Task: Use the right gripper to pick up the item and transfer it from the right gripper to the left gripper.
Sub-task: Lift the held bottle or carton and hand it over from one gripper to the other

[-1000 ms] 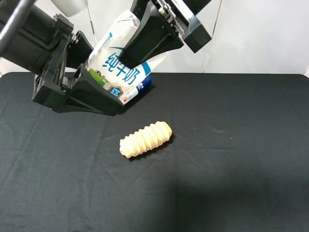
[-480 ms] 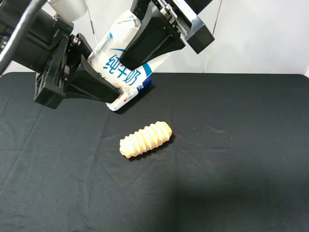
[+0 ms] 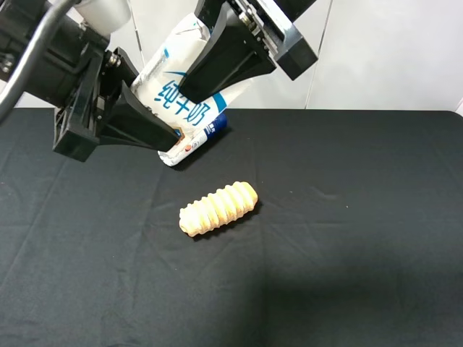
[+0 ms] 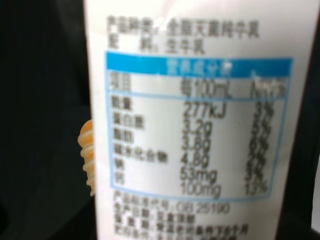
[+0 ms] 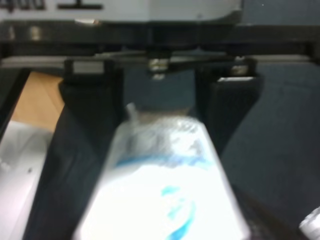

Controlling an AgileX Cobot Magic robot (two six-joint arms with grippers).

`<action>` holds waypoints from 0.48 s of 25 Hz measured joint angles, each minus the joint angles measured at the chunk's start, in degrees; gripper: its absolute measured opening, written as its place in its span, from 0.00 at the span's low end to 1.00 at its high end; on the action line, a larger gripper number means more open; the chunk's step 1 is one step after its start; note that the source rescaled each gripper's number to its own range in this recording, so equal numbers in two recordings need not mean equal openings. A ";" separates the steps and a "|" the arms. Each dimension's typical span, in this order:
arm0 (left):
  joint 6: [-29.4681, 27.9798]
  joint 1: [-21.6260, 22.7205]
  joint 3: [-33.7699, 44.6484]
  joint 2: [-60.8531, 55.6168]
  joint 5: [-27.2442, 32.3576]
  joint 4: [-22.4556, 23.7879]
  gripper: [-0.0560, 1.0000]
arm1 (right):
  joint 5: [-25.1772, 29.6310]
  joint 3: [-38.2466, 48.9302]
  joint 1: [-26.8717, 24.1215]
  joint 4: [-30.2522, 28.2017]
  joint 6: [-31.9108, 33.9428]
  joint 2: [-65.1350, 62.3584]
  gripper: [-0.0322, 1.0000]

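Observation:
The white milk carton (image 3: 172, 92) with blue lettering hangs tilted in the air above the back of the table. My right gripper (image 3: 201, 83) comes from the upper right and is shut on the carton's upper part; in the right wrist view the carton (image 5: 165, 195) sits between its black fingers (image 5: 82, 150). My left gripper (image 3: 163, 124) comes from the left and its wedge fingers are closed on the carton's lower end. The left wrist view is filled by the carton's nutrition label (image 4: 195, 125).
A ridged orange-tan roll (image 3: 218, 208) lies on the black cloth table (image 3: 347, 238) below the carton; its edge shows in the left wrist view (image 4: 86, 155). A white wall stands behind the table.
My left gripper's fingers have closed from a wide spread onto the carton's lower end. The right gripper and carton have stayed in place.

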 joint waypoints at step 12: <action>0.83 -0.10 0.00 0.11 1.45 0.06 0.06 | -2.51 0.00 0.00 0.74 1.09 -0.14 0.99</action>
